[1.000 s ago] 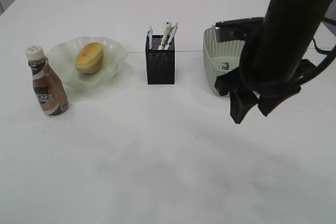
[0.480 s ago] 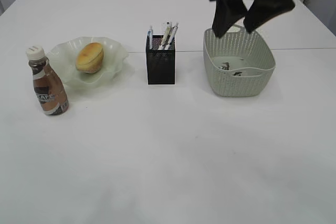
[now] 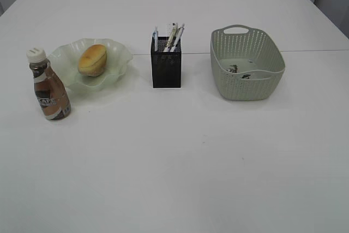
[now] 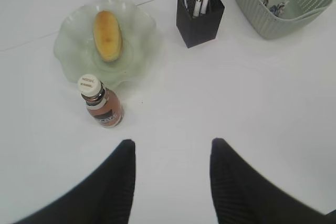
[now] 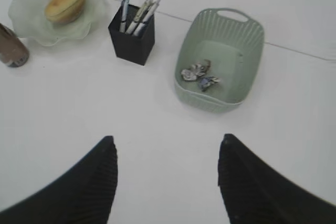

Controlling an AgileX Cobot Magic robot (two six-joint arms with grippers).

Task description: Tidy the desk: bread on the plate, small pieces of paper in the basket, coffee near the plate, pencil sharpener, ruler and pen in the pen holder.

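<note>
Spanning every view, the white desk (image 3: 174, 162) carries plate (image 3: 117, 53) and basket (image 3: 248, 88).

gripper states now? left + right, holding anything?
Left gripper: open, holding nothing, above the large plain white desk.
Right gripper: open, holding nothing.

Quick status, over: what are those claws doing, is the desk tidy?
Both grippers open, empty. Golden bun on green glass plate. Paper wads in grey-green basket. Nothing in the way.
</note>
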